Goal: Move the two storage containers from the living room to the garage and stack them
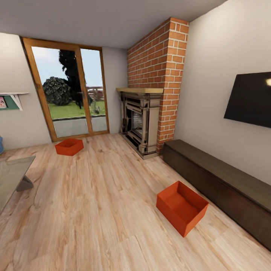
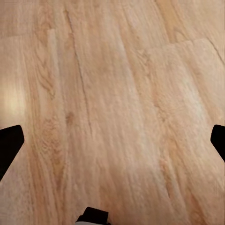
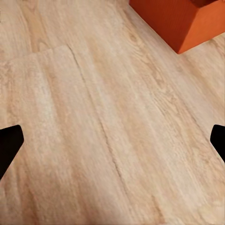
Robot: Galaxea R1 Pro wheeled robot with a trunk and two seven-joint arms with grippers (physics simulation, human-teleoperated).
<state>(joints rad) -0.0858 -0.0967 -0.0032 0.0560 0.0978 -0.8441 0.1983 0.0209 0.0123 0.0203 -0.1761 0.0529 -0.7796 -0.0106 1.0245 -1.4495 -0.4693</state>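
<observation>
Head view, where the bins are: you are looking at two red-orange bins on the wood floor [image 1: 94,203] of the living room. The near bin [image 1: 182,207] is sitting just in front of the dark low cabinet [image 1: 222,180]; the far bin [image 1: 69,146] is sitting by the glass door [image 1: 71,92], well apart from the first.
Head view, orientation: the near bin is standing upright, open side up, turned so a corner is pointing toward you; its sides look close to equal, so I cannot tell which way its long axis is running. The far bin is also upright and looks slightly wider across the view.
Head view, risk: the cabinet is crowding the near bin's far side, so I judge an arm could be knocking into it if you are coming in square to the wall. The brick fireplace [image 1: 158,82] and the glass tabletop [image 1: 11,177] are narrowing your route to the far bin.
Left wrist view: the left gripper [image 2: 112,140] is hanging over bare planks, fingers [image 2: 10,140] spread wide, holding nothing.
Right wrist view: the right gripper [image 3: 112,140] is also showing wide, empty fingers [image 3: 9,143], with the near bin's corner [image 3: 183,23] ahead of them.
Right wrist view, risk: closing in on a corner would likely be pushing the bin along the floor rather than gripping it.
</observation>
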